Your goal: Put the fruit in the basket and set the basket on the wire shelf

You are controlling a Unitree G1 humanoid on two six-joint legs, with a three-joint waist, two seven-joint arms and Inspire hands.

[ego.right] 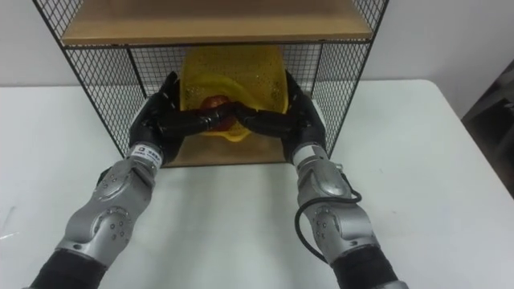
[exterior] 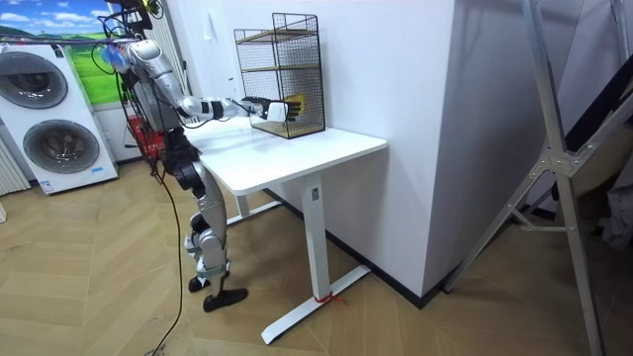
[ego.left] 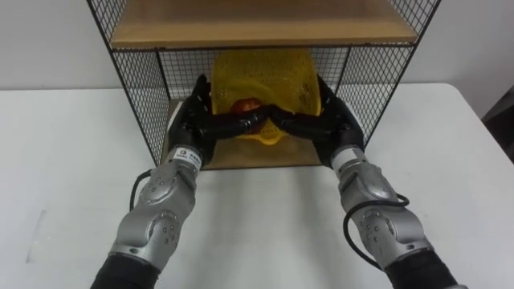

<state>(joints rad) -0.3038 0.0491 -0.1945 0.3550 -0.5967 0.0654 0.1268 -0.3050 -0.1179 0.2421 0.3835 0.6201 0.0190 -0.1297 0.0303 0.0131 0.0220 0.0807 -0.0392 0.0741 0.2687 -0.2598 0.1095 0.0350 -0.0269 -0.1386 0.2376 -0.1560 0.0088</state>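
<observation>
Held tilted inside the lower compartment of the wire shelf (ego.left: 135, 80), the yellow basket (ego.left: 265, 68) carries a red fruit (ego.left: 246, 104). The left hand (ego.left: 193, 119) and right hand (ego.left: 331, 120) flank its sides, thumbs meeting across the front rim. Withdrawing before the hands move apart would likely drag the basket back out, or catch the mesh and spill the fruit

Bright, diffuse light lies evenly on the white surface (ego.left: 72, 160), with no hard glare and only faint, soft-edged shadows beside the forearms. Under the light wooden board (ego.left: 257, 24) of the black wire shelf (ego.left: 136, 80) the lower compartment is dimmer, yet the yellow mesh basket (ego.left: 265, 68) there looks vivid. The glossy black left robot hand (ego.left: 195, 120) and right robot hand (ego.left: 328, 120) carry small pale highlights. In the room view the wooden plank floor (exterior: 99, 287) is evenly lit.
</observation>
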